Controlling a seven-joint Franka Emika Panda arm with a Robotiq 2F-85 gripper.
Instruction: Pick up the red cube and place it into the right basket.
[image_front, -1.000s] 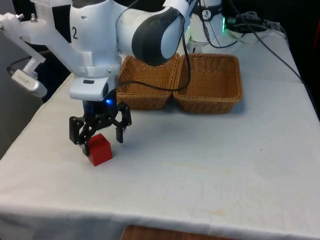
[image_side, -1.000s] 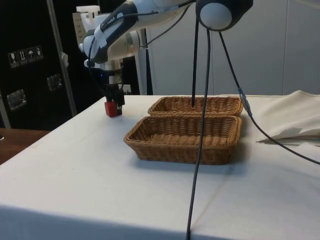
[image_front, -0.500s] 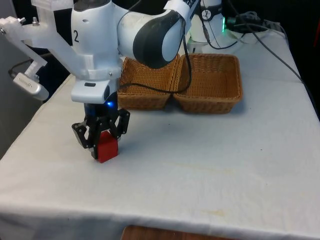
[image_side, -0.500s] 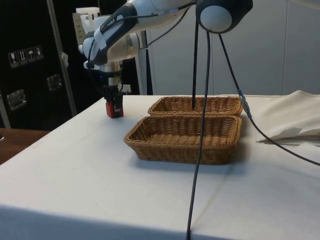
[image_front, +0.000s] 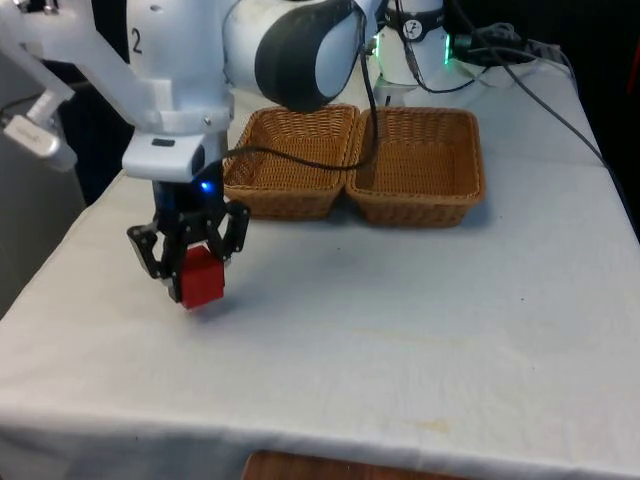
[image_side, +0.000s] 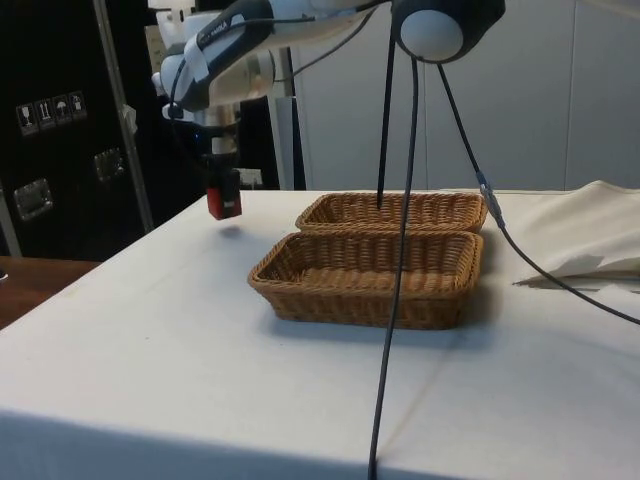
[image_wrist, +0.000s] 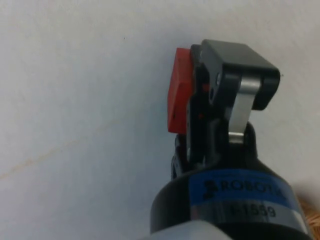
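Tool (image_front: 192, 272) clamped on red cube (image_front: 202, 277), off cloth | baskets (image_front: 350, 165) side by side, path clear

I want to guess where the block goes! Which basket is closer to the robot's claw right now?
The basket on the front view's left. The gripper, holding the red cube, hangs just before it; the other basket sits farther off.
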